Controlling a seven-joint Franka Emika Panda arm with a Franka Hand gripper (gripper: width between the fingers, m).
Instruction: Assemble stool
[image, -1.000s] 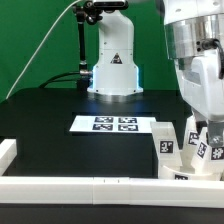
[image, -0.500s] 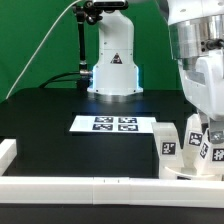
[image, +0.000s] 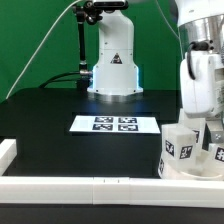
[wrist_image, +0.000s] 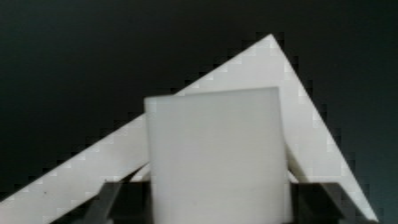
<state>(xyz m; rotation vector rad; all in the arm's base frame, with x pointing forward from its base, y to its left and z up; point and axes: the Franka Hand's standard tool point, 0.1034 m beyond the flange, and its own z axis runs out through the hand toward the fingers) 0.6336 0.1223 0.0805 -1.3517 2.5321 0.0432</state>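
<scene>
I am closing my pincer (wrist_image: 214, 186) on a stool leg (wrist_image: 215, 135): in the wrist view the dark fingertips are sitting tight against both lower sides of this white block, so I am judging it gripped. In the exterior view my pincer itself is hidden behind the tagged parts, so that view is not confirming the grip. The step in hand appears to be screwing one leg into the seat. The next move is calling for a release of the leg in its socket on the seat; I cannot see that socket here. Taking the marker board (image: 116, 124) as landmark, the stool parts (image: 181, 148) are standing just beyond its end on the exterior view's right, nearer the camera, close to the white border rail (image: 90, 187). They are looking like stubby white blocks bearing black-and-white square tags.
</scene>
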